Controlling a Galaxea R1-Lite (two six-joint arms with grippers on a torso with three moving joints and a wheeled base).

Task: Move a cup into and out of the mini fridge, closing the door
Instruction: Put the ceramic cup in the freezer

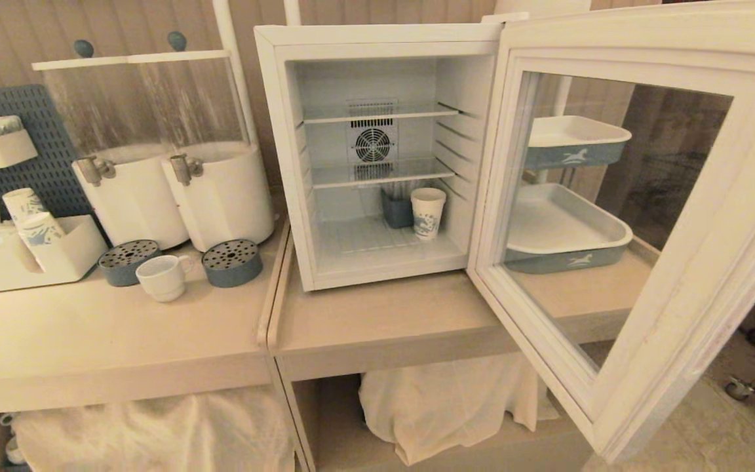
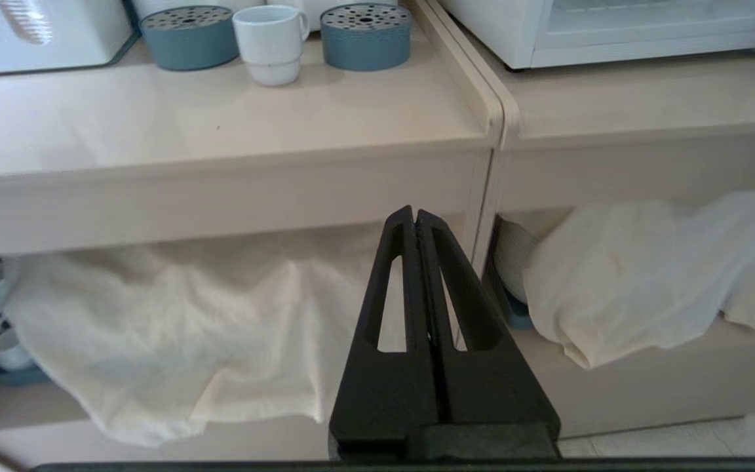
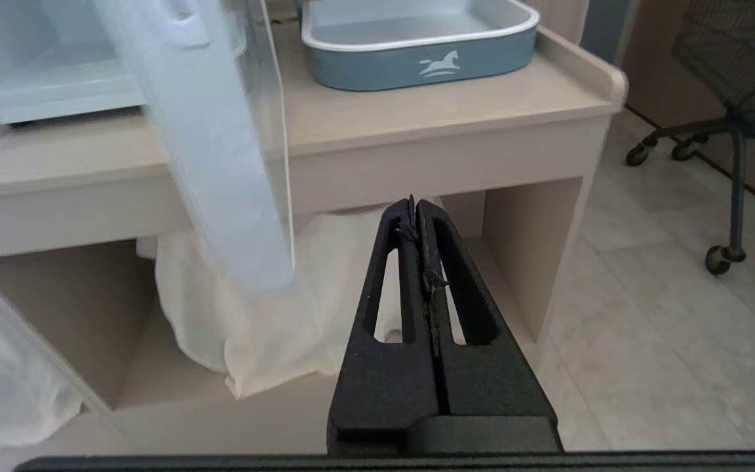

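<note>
Beige counter (image 1: 122,341) runs across the scene, with cloth-draped shelves beneath. My left gripper (image 2: 416,219) has its fingers pressed together, empty, touching nothing, hanging low before the counter's front edge. The cup (image 2: 271,40) stands upright on the counter above and beyond it, slightly to my left, between two blue perforated drip trays (image 2: 189,27). My right gripper (image 3: 415,210) is likewise closed and empty, low beside the door (image 1: 672,262), which is swung wide. The mini fridge (image 1: 377,157) stands open to the cup's right, a printed paper cup (image 1: 427,212) on its floor. Judgement: the left arm is nearer the cup; it must rise and open first.
</note>
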